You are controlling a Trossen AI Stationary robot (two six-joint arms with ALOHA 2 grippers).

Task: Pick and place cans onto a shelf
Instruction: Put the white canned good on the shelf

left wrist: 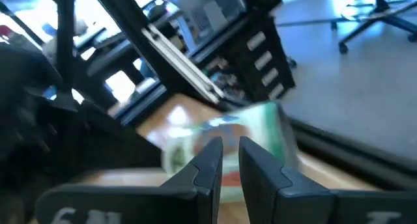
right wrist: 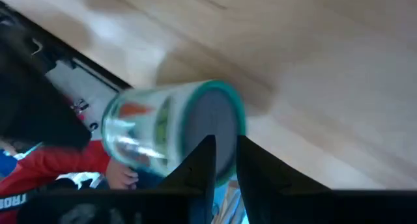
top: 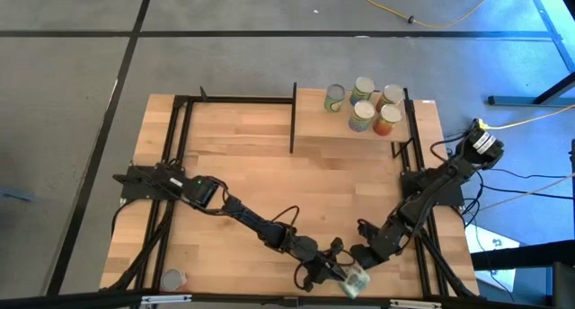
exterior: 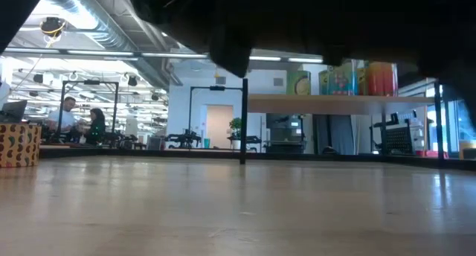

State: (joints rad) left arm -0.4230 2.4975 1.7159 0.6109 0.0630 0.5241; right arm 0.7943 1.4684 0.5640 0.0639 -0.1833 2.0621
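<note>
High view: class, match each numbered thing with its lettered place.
1. cluster of small cylindrical tins with pale lids
2. lone silvery-lidded tin
3. green-labelled tin
4. yellow cable

A. on the grey floor beyond the table
B. at the table edge, between the left gripper and the right gripper
C. on the raised light-wood shelf
D. at the table corner on the left arm's side, far from the shelf

Pairs: 1-C, 2-D, 3-B, 4-A

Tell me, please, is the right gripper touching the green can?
Cannot tell: the right gripper overlaps the green can in its wrist view, but no view plainly shows contact or gap.
</note>
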